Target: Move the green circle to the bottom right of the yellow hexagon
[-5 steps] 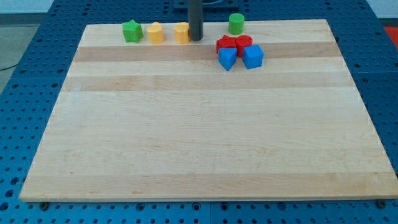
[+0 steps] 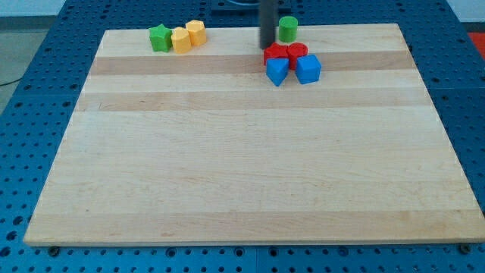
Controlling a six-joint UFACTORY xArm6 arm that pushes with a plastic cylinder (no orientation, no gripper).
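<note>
Camera view: my tip [image 2: 267, 47], a bare rod with nothing to spread or pinch, stands just left of the green circle [image 2: 287, 29] and at the upper edge of the red blocks [image 2: 286, 54], with two blue blocks [image 2: 293, 70] just below those. Green circle sits at the board's top edge, well right of the yellow hexagon [image 2: 181, 40], which touches a second yellow block [image 2: 196, 32] and a green star [image 2: 159, 38]. I judge the tip is on the wrong side for pushing the circle left, so I'd need to swing around it.

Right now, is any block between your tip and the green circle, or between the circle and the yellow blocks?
Nothing stands between my tip and the green circle; the tip is just to its left. Leftward along the view's top to the yellow blocks, only my own rod stands; the red blocks lie below the path.
</note>
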